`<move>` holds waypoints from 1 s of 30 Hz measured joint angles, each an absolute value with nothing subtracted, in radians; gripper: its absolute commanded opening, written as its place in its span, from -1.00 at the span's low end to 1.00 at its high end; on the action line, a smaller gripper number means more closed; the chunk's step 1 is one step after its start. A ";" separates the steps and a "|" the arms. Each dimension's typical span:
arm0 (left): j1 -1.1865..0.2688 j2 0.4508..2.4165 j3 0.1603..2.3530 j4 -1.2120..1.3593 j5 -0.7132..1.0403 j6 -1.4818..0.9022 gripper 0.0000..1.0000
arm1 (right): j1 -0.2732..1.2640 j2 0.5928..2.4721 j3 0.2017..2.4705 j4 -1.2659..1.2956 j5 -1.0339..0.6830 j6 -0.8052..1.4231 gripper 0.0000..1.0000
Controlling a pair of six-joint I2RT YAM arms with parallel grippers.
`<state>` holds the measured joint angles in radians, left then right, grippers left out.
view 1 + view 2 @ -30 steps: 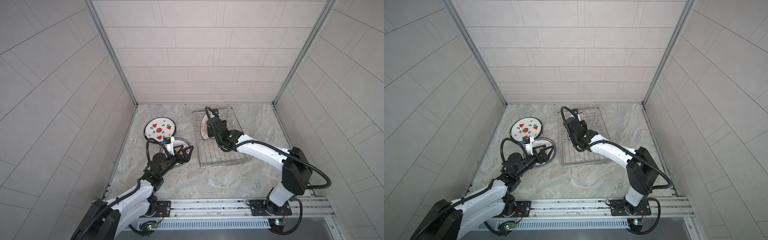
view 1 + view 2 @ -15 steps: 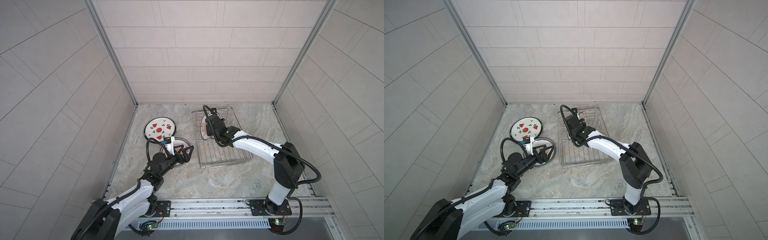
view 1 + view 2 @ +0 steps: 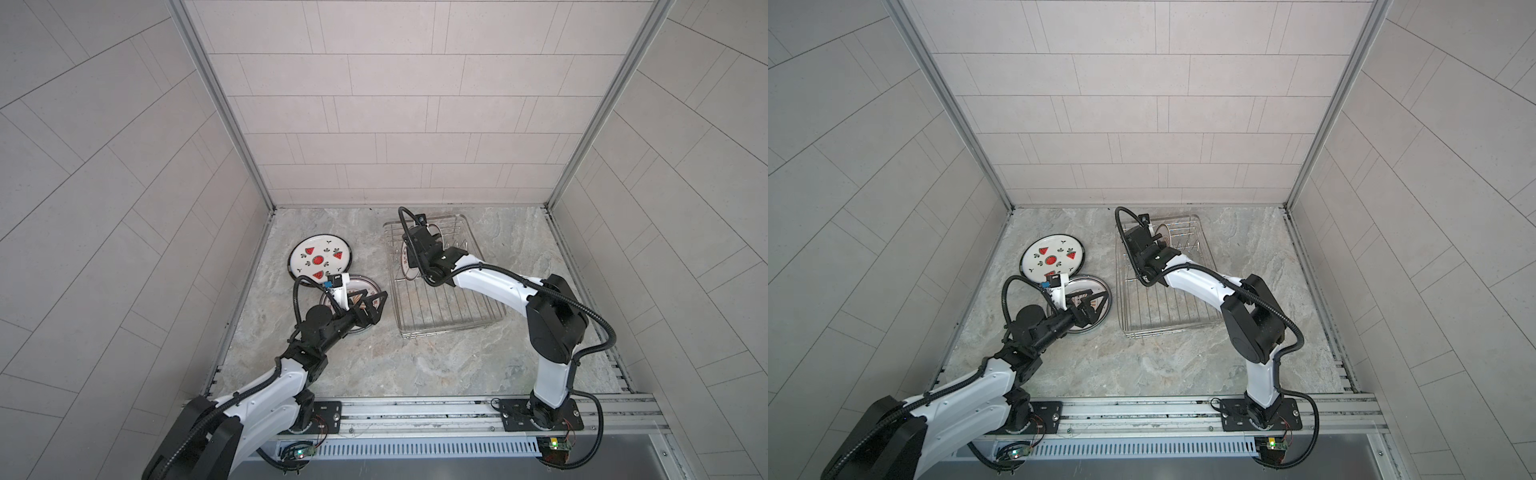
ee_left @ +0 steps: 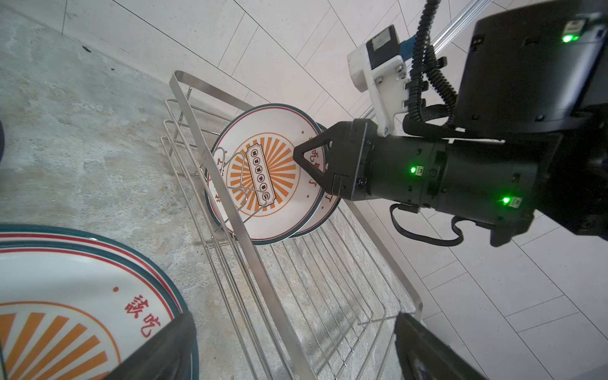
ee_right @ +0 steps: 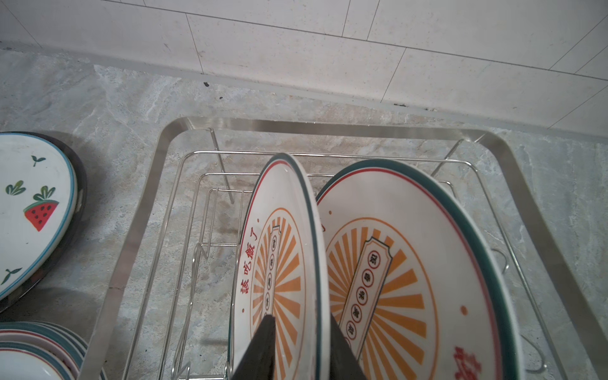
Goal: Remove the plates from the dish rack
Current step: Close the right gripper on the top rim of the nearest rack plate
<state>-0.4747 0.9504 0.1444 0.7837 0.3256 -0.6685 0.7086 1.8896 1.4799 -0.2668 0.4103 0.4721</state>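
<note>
**Plates and rack: items as they lie, left to right**

Watermelon plate (image 3: 320,261) — white, dark-rimmed, red slices and small green sprigs. It lies flat and face up on the grey stone-look table (image 3: 415,365), at the far left.

Stack of sunburst plates (image 3: 368,286) — orange rays and red characters on the top plate. It lies flat on the table just beside the watermelon plate, on the nearer side, with several rims showing one under another.

Left gripper (image 3: 376,296) — hangs low over that stack, jaws spread wide, nothing between them.

Dish rack (image 3: 451,316) — silver wire with a flat raised rim. It stands on the table right of the stack, apart from it.

Left rack plate (image 5: 279,263) — sunburst print, on edge among the prongs at the rack's far end, tilted.

Right rack plate (image 5: 411,263) — same print, on edge close behind it, leaning the same way.

Right gripper (image 5: 301,320) — reaches down into the rack's far end. Its jaws are drawn narrow astride the upper rim of the left rack plate, one finger on each face. Whether they actually pinch it cannot be told from these views.
</note>
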 measured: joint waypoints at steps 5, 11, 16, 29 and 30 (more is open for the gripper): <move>-0.475 0.958 0.144 0.793 0.325 -0.670 1.00 | 0.708 1.921 1.495 -0.277 0.423 0.480 -0.52; -0.475 0.959 0.144 0.796 0.324 -0.672 1.00 | 0.708 1.924 1.495 -0.278 0.445 0.495 -0.52; -0.475 0.960 0.144 0.797 0.317 -0.673 1.00 | 0.708 1.931 1.495 -0.271 0.454 0.503 -0.53; -0.475 0.962 0.144 0.797 0.308 -0.675 1.00 | 0.726 1.939 1.495 -0.244 0.482 0.509 -0.63; -0.475 0.962 0.144 0.797 0.307 -0.676 1.00 | 0.728 1.939 1.495 -0.244 0.486 0.509 -0.64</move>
